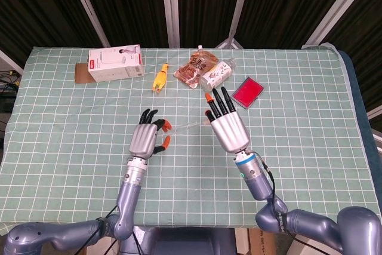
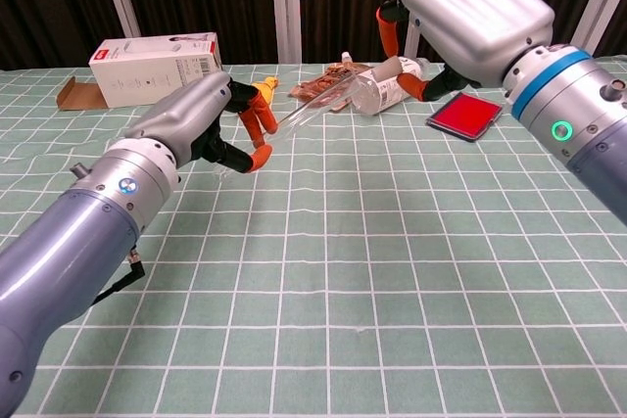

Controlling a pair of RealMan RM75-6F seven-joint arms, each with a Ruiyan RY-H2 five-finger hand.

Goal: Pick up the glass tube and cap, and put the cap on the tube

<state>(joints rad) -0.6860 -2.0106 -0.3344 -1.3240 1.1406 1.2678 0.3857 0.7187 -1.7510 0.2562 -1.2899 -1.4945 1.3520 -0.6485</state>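
Note:
The glass tube (image 2: 318, 105) hangs slanted above the green checked cloth between my two hands; in the head view the tube (image 1: 191, 126) is only a faint line. My right hand (image 2: 470, 12) (image 1: 228, 122) pinches its far end with orange-tipped fingers. The tube's near end points into the curled fingers of my left hand (image 2: 201, 119) (image 1: 146, 137). A small clear piece, the tube's near end, sits pinched under the left hand's fingers.
At the back of the table (image 1: 71, 147) lie a white box (image 1: 114, 63), a yellow toy chicken (image 1: 160, 78), a brown snack packet (image 1: 192, 68), a plastic bottle (image 1: 217, 74) and a red flat case (image 1: 248, 92).

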